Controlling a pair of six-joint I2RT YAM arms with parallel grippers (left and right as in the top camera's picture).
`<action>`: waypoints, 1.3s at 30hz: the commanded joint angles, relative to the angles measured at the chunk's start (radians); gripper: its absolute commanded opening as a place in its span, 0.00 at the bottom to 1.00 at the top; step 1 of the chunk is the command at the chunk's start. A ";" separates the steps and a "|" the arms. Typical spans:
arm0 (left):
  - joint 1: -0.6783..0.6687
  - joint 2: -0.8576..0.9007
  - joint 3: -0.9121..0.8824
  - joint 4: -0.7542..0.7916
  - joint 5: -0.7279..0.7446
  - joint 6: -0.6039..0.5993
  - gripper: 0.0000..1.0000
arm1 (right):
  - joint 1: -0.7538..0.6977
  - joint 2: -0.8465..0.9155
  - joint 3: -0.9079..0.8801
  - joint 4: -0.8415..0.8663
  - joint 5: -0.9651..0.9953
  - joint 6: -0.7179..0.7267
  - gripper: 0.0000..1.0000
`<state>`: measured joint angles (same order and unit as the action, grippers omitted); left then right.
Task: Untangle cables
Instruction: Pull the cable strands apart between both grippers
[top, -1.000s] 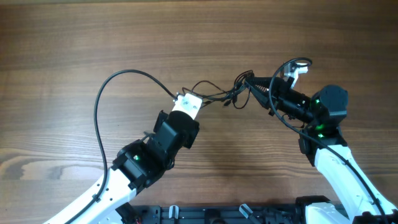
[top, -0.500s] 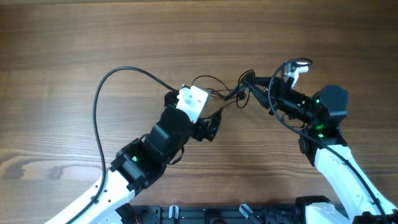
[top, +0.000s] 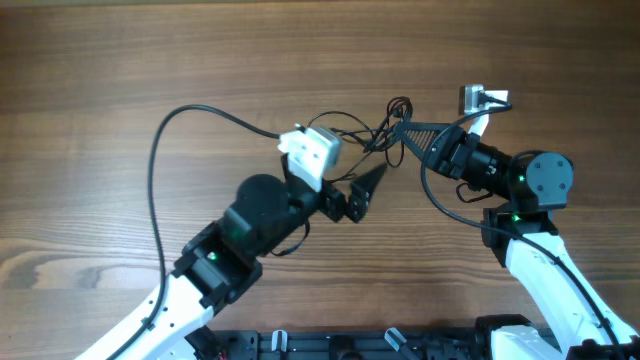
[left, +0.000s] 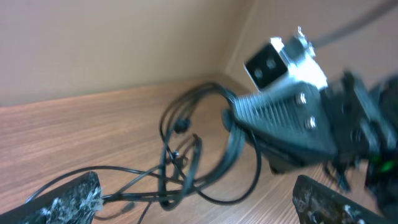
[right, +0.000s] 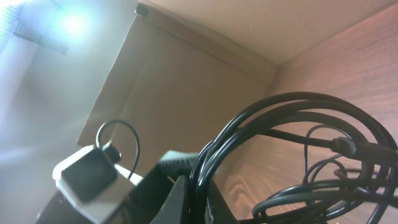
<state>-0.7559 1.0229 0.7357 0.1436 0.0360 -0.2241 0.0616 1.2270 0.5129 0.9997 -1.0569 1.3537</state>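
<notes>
The cables (top: 372, 132) are a tangle of thin black loops held up above the wooden table (top: 120, 60), between the two arms. My right gripper (top: 404, 130) is shut on a few strands at the tangle's right side; in the right wrist view the strands run up between its fingers (right: 186, 202) and the cables (right: 298, 124) loop out to the right. My left gripper (top: 361, 191) stands wide open just below the tangle and holds nothing. In the left wrist view the cables (left: 180, 155) lie between and beyond its fingertips (left: 69, 198), with the right gripper (left: 283, 121) behind them.
A thicker black cord (top: 158, 170) arcs from the left arm's white wrist unit (top: 311, 152) out over the table's left side. The right arm's wrist unit (top: 478, 99) sticks out behind its gripper. The left arm's wrist unit (right: 87, 174) shows in the right wrist view.
My left gripper has opened, let go of the tangle and swung right and up, below it. The right gripper has lifted and turned slightly, still shut on the strands.
</notes>
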 joint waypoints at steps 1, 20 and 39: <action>0.072 -0.039 0.005 0.010 0.060 -0.126 1.00 | -0.004 0.000 0.010 0.058 -0.043 -0.105 0.04; 0.150 0.072 0.005 0.070 0.565 -0.068 0.82 | -0.004 0.000 0.010 0.363 -0.199 -0.123 0.04; 0.190 0.143 0.004 0.145 0.631 -0.176 0.67 | -0.004 0.000 0.010 0.462 -0.250 -0.120 0.04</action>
<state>-0.5304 1.1282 0.7357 0.2703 0.6296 -0.3920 0.0616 1.2270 0.5129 1.4525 -1.3022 1.2514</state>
